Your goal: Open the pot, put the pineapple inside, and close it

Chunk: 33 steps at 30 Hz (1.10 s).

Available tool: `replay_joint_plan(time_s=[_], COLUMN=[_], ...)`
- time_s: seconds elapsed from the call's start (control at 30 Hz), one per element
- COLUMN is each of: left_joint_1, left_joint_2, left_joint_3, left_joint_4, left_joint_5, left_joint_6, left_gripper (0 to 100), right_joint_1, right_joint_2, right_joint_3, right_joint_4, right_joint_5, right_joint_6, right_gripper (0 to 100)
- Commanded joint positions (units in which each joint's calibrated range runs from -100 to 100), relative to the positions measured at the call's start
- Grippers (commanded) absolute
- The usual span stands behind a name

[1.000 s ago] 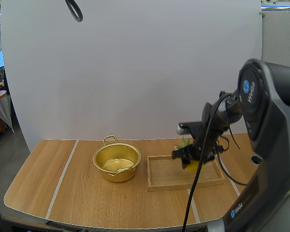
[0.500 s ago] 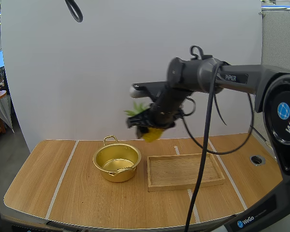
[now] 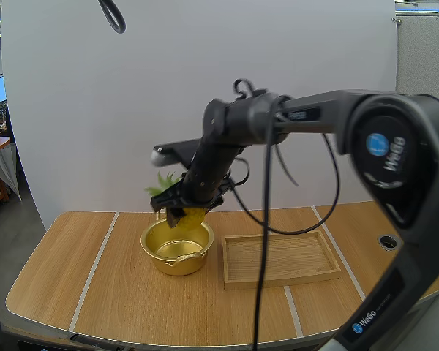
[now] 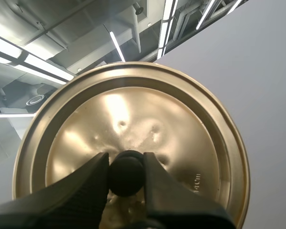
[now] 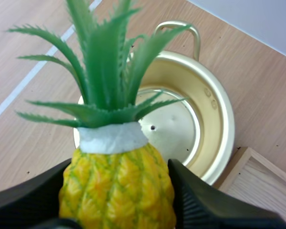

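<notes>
The right gripper [image 3: 183, 210] pinches the pineapple [image 3: 194, 215] by its yellow body just above the open pot [image 3: 177, 265], placed to lower straight in. The left gripper [image 4: 126, 164] clamps the lid [image 4: 181, 124] by its knob [image 4: 126, 175] (lifted away, leaving the pot's mouth free).

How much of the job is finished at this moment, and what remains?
Done: the pot is open; the left gripper holds the lid by its knob. In hand: the right gripper holds the pineapple above the pot. Left: release the pineapple inside, then put the lid back.
</notes>
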Motion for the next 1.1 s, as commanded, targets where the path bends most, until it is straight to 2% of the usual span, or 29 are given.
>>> replay_joint_plan(time_s=[0.0,0.37,0.77,1.07], left_joint_1=[-0.28,-0.28,-0.28,-0.28], left_joint_2=[-0.13,-0.13,-0.13,-0.13], left_joint_3=[-0.23,-0.23,-0.23,-0.23], left_joint_4=[0.12,0.12,0.12,0.12], left_joint_5=[-2.06,-2.06,-2.06,-2.06], left_joint_6=[-0.21,-0.21,-0.21,-0.21], left_gripper=[0,0,0,0], right_joint_1=[0.36,0.36,0.36,0.36], right_joint_2=[1.85,9.04,15.29,17.53], right_joint_3=[-0.46,-0.46,-0.65,-2.81], right_joint_4=[-0.41,-5.1,-4.99,-3.65], right_joint_5=[-3.48,-12.3,-16.25,-13.09], right_joint_6=[-1.03,-1.34,-1.2,-1.2], right_gripper=[0,0,0,0])
